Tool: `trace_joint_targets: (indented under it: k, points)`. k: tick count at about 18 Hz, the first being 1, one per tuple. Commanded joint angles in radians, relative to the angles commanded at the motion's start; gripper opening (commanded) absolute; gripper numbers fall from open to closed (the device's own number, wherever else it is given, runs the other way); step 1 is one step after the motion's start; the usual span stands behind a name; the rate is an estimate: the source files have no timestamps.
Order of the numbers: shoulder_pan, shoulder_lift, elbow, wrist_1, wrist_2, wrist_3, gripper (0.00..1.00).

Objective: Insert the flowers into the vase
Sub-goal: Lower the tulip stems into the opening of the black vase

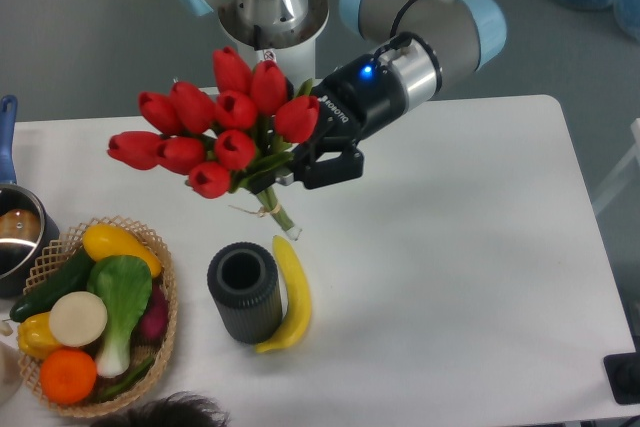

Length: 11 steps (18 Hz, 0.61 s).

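My gripper (300, 162) is shut on the flowers (215, 122), a bunch of red tulips held in the air over the table. Their buds fan out to the upper left and the pale stems (280, 215) point down and to the right, ending well above the table. The vase (243, 292), a dark ribbed cylinder with an open round mouth, stands upright on the table below the bunch. The stem ends hang a little up and right of the vase mouth, apart from it.
A yellow banana (291, 292) lies right against the vase's right side. A woven basket (160, 342) full of vegetables and fruit sits at the front left. A pot (18, 232) is at the left edge. The robot base (270, 27) stands behind the table.
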<state>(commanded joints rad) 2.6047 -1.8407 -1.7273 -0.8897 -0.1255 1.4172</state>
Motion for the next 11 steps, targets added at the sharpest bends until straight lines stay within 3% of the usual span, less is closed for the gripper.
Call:
trace_joint_targets:
  k: [2, 11]
  points:
    - [-0.002, -0.018, 0.0, 0.0, -0.057, 0.025, 0.46]
    - [-0.008, -0.037, -0.015, -0.002, -0.069, 0.043, 0.46]
